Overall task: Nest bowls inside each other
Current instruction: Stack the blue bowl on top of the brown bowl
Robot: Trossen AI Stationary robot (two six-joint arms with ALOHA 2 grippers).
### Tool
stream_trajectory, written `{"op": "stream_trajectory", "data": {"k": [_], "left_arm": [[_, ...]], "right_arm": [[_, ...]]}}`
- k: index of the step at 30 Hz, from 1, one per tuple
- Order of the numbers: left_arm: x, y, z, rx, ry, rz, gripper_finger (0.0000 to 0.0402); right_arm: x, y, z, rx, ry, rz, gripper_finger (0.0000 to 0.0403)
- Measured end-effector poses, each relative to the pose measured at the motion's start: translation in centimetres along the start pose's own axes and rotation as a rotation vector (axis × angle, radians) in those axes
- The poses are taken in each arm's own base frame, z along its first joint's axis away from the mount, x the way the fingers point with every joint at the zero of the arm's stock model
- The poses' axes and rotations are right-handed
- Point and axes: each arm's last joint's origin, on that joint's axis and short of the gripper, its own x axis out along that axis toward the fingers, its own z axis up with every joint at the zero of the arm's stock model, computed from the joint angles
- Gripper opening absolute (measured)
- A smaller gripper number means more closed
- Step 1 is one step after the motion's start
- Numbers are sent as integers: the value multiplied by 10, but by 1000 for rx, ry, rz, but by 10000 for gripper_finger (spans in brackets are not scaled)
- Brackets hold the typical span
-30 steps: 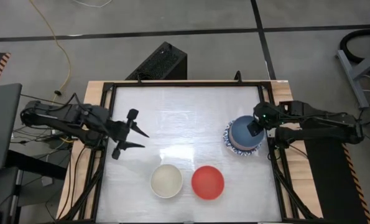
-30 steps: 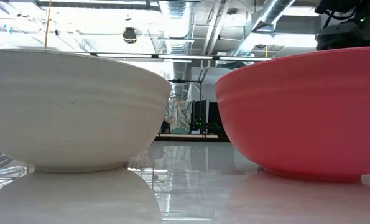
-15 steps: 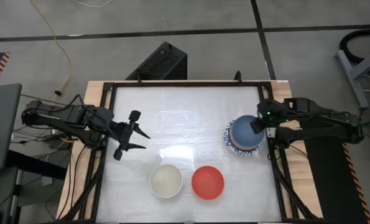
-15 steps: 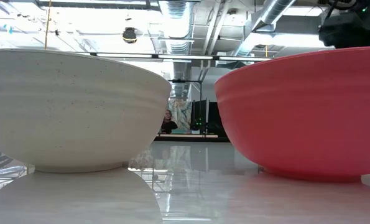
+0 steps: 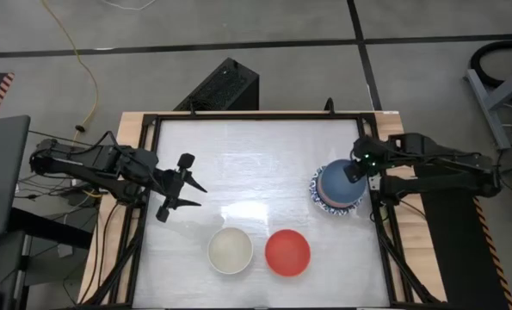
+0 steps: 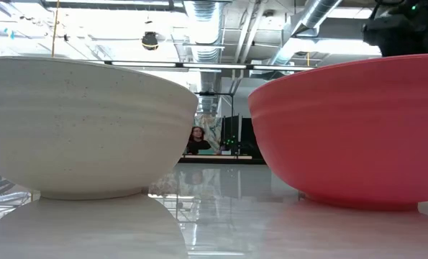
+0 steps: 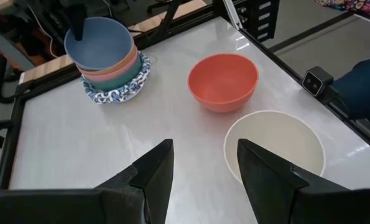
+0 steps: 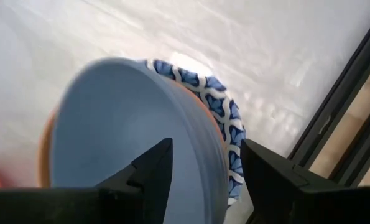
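A stack of nested bowls (image 5: 335, 191) stands by the table's right edge, with a plain blue bowl (image 8: 122, 137) on top and a blue-patterned rim (image 8: 225, 106) at the bottom. My right gripper (image 5: 352, 172) hangs open just over it. One finger is over the blue bowl's hollow and the other beyond its rim, apart from it. A cream bowl (image 5: 231, 251) and a red bowl (image 5: 287, 252) sit side by side, upright, near the front edge. My left gripper (image 5: 200, 195) waits open above the table's left part, holding nothing.
A black frame rail (image 5: 383, 232) runs round the white tabletop, close beside the stack. Bare tabletop lies between the stack and the two single bowls. In the low view a person (image 6: 196, 140) shows far off in the room behind.
My right gripper has risen a little above the stack, staying open. The bowls have kept their places.
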Motion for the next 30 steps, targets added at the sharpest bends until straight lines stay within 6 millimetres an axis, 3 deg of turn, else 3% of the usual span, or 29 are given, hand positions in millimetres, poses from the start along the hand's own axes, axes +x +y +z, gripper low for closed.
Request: {"op": "stream_trajectory", "data": {"k": [10, 14, 21, 30], "left_arm": [[0, 0, -2, -10, 17, -4, 168], [0, -1, -2, -12, 24, -6, 168], [0, 0, -2, -12, 25, 0, 168], [0, 0, -2, -23, 25, 1, 168]], "right_arm": [[-31, -16, -4, -27, -12, -125, 196], [-36, -22, -9, 6, -29, -105, 150], [-40, -25, -13, 17, -20, -46, 19], [-40, -16, -8, -17, -41, 58, 9]]}}
